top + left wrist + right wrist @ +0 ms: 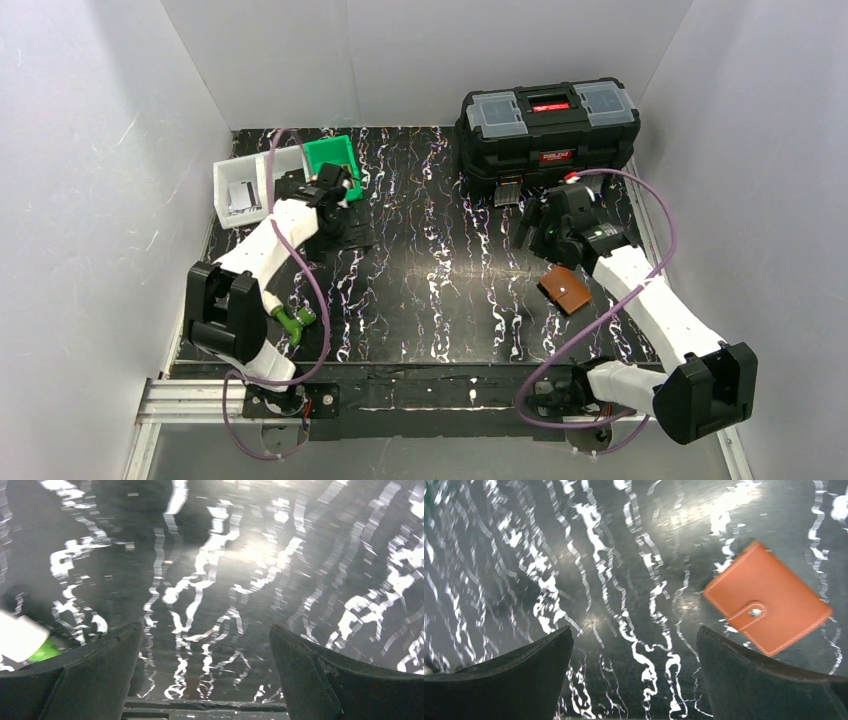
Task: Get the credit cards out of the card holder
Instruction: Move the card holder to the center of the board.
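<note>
The card holder (565, 288) is a small brown leather wallet, lying closed on the black marbled table with its snap strap fastened. It also shows in the right wrist view (769, 595), up and to the right of the fingers. No credit cards are in view; any inside the shut wallet are hidden. My right gripper (532, 226) (634, 630) is open and empty, hovering over bare table just beyond the wallet, not touching it. My left gripper (347, 226) (205, 626) is open and empty over bare table at the far left, near the bins.
A big black toolbox (548, 130) stands at the back right, close behind the right gripper. A white bin (240, 190) and a green bin (333, 155) sit at the back left. A small green object (295, 322) lies by the left arm's base. White walls enclose the table.
</note>
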Available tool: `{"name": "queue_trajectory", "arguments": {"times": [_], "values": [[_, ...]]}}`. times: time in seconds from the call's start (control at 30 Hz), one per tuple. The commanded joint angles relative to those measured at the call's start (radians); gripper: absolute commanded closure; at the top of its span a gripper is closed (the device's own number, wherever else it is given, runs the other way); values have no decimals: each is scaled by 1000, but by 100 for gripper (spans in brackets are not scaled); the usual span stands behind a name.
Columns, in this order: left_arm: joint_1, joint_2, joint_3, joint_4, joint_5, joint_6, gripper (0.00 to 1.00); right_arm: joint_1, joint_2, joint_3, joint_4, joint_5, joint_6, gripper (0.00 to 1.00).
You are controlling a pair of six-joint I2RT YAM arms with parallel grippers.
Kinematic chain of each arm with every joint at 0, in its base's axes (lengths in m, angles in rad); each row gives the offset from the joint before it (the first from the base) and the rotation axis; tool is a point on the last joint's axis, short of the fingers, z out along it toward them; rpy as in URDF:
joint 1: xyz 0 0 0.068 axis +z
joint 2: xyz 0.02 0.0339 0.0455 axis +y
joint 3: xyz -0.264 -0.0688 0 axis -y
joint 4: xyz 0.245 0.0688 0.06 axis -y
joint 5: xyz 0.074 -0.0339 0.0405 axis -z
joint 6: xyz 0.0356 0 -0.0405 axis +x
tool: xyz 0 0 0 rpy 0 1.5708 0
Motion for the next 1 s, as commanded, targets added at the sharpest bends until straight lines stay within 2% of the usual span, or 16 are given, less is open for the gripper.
{"name": "queue_trajectory", "arguments": {"times": [0.0, 0.17, 0.37, 0.7, 0.97], "values": [[-174, 2, 80, -26, 55, 4, 0, -162, 18, -44, -23, -36, 36, 0], [-324, 45, 146, -12, 117, 18, 0, -385, 43, -129, 22, -148, 80, 0], [-365, 41, 131, 17, 188, 37, 1, -527, 88, -219, 83, -222, 104, 0], [-366, -7, 100, 21, 166, 73, 0, -546, 142, -290, 95, -175, 122, 0], [-365, -35, 72, 27, 156, 45, 0, -553, 181, -258, 47, -49, 139, 0]]}}
